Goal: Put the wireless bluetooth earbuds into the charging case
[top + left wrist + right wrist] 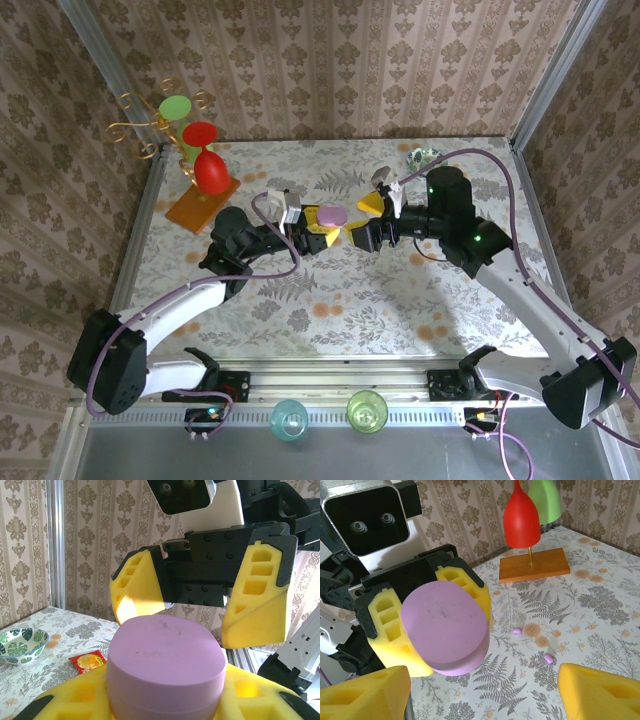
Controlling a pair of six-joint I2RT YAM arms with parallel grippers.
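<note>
Floral tablecloth covers a table walled with patterned wallpaper. Near the middle, the left gripper has its yellow fingers closed partway around a lilac, pebble-shaped charging case, pressing on both of its sides and holding it clear of the cloth. The case's flat top faces the right gripper, which hangs just beside it without touching. Its yellow jaws are spread wide, both on the same side of the case, with nothing between them. Two tiny lilac earbuds lie on the cloth near the case, apart from each other. Beyond the case, a red cup and a green cup stand over a wooden base.
</note>
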